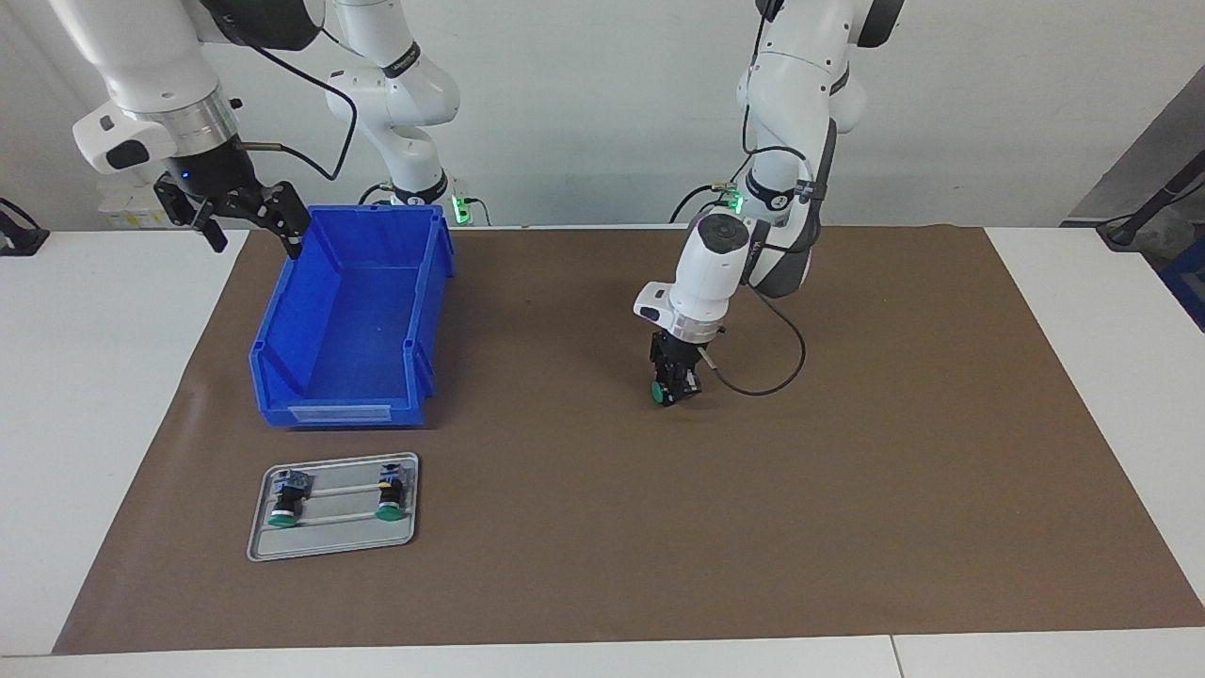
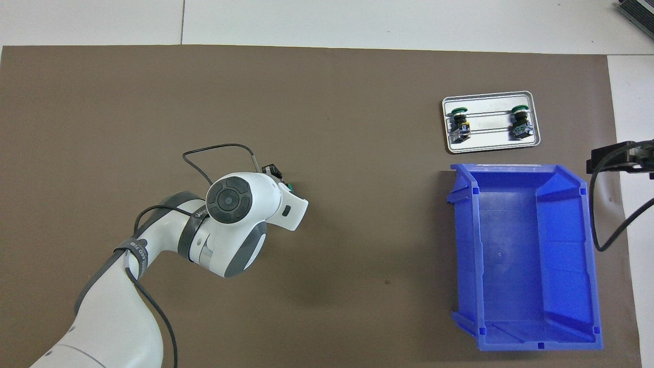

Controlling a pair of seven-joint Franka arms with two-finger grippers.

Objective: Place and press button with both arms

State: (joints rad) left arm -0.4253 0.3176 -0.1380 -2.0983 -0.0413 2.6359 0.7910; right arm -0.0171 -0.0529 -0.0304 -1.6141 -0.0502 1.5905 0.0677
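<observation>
While the blue bin (image 1: 353,320) sits bare, your tray (image 1: 329,541) carries two buttons (image 1: 287,499); left gripper (image 1: 670,394) pinches the button (image 1: 656,389), right gripper (image 1: 252,226) spread beside the bin

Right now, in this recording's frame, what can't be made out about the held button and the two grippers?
- Button in the left gripper: in the overhead view the arm's wrist covers nearly all of it; only a green sliver shows.
- Whether the button touches the brown mat: neither view settles it.
- Right gripper: in the overhead view the picture's edge cuts it off.
- Markings on the two buttons in the tray: too small.
</observation>
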